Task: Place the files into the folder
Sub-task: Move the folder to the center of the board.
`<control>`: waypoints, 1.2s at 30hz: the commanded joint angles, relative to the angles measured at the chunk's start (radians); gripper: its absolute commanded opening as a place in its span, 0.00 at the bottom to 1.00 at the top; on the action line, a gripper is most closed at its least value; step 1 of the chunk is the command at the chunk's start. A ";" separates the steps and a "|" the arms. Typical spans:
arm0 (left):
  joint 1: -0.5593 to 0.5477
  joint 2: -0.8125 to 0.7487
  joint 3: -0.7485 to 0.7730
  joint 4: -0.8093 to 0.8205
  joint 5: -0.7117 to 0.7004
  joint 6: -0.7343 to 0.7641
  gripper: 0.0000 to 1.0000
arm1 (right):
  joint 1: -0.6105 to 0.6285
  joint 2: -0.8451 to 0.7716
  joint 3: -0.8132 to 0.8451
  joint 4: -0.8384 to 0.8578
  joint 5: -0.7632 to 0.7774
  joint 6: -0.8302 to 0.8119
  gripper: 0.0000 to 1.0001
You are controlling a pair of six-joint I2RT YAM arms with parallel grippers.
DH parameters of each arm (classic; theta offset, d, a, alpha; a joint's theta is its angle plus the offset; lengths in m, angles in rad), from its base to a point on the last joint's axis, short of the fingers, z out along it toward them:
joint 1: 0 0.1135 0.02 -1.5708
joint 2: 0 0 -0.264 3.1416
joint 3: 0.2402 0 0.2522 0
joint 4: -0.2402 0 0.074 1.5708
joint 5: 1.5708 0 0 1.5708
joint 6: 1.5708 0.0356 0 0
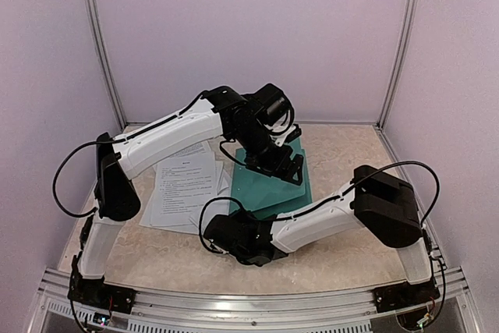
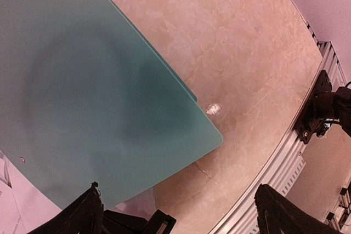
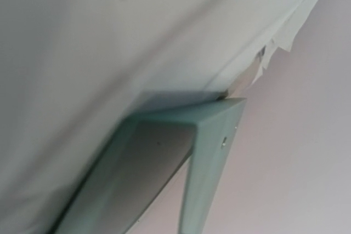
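The dark teal folder [image 1: 269, 191] lies in the middle of the table. The white printed files [image 1: 183, 185] are spread to its left, partly under its edge. My left gripper [image 1: 274, 163] hovers over the folder's far part. In the left wrist view the folder [image 2: 98, 80] fills the left side, and my left gripper [image 2: 184, 212] stands wide open with nothing between its black fingertips [image 2: 88, 212]. My right gripper [image 1: 226, 235] sits low at the folder's near left corner, its fingers hidden. The right wrist view shows white files [image 3: 109, 36] and a folder edge [image 3: 214, 152] from very close.
An aluminium rail [image 1: 249, 302] runs along the near table edge and shows in the left wrist view as rail [image 2: 285, 168], beside an arm base [image 2: 323, 108]. Pale enclosure walls close in the back and both sides. Bare marble tabletop [image 2: 236, 42] lies right of the folder.
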 commanded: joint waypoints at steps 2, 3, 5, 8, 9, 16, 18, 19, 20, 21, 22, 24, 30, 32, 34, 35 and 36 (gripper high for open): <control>0.011 -0.065 -0.078 0.032 -0.052 0.012 0.93 | 0.011 0.024 -0.016 0.003 -0.053 -0.014 0.00; 0.018 -0.088 -0.117 0.058 -0.051 0.000 0.93 | 0.010 0.026 -0.010 -0.014 -0.042 -0.009 0.00; 0.033 -0.160 -0.190 0.109 -0.047 -0.011 0.93 | 0.011 0.034 0.005 -0.043 -0.026 0.022 0.00; 0.054 -0.232 -0.283 0.152 -0.063 -0.025 0.93 | 0.009 0.028 -0.004 -0.035 -0.013 0.067 0.00; 0.060 -0.263 -0.311 0.158 -0.074 -0.026 0.93 | 0.006 0.027 -0.013 -0.015 -0.003 0.082 0.00; 0.083 -0.404 -0.474 0.208 -0.135 -0.034 0.93 | -0.005 -0.014 -0.116 0.155 0.046 0.218 0.09; 0.087 -0.425 -0.501 0.211 -0.150 -0.036 0.93 | -0.006 -0.029 -0.131 0.161 0.051 0.292 0.20; 0.090 -0.436 -0.509 0.211 -0.156 -0.036 0.93 | -0.006 -0.038 -0.139 0.157 0.052 0.334 0.23; 0.093 -0.441 -0.515 0.211 -0.164 -0.036 0.93 | -0.005 -0.048 -0.147 0.153 0.052 0.376 0.25; 0.097 -0.446 -0.522 0.212 -0.167 -0.035 0.93 | -0.004 -0.059 -0.152 0.141 0.053 0.415 0.30; 0.101 -0.453 -0.524 0.210 -0.169 -0.036 0.93 | -0.005 -0.070 -0.154 0.129 0.055 0.474 0.39; 0.110 -0.459 -0.529 0.211 -0.168 -0.038 0.93 | -0.003 -0.088 -0.156 0.101 0.058 0.549 0.51; 0.137 -0.480 -0.533 0.212 -0.169 -0.048 0.93 | -0.001 -0.185 -0.170 0.022 0.035 0.744 0.57; 0.148 -0.486 -0.535 0.210 -0.164 -0.056 0.93 | 0.003 -0.220 -0.184 -0.001 0.001 0.802 0.62; 0.155 -0.495 -0.540 0.208 -0.163 -0.063 0.94 | 0.008 -0.252 -0.197 -0.035 -0.017 0.870 0.65; 0.159 -0.501 -0.547 0.213 -0.163 -0.066 0.94 | 0.010 -0.266 -0.206 -0.056 -0.024 0.912 0.66; 0.162 -0.509 -0.557 0.221 -0.159 -0.066 0.94 | 0.012 -0.282 -0.214 -0.079 -0.033 0.948 0.67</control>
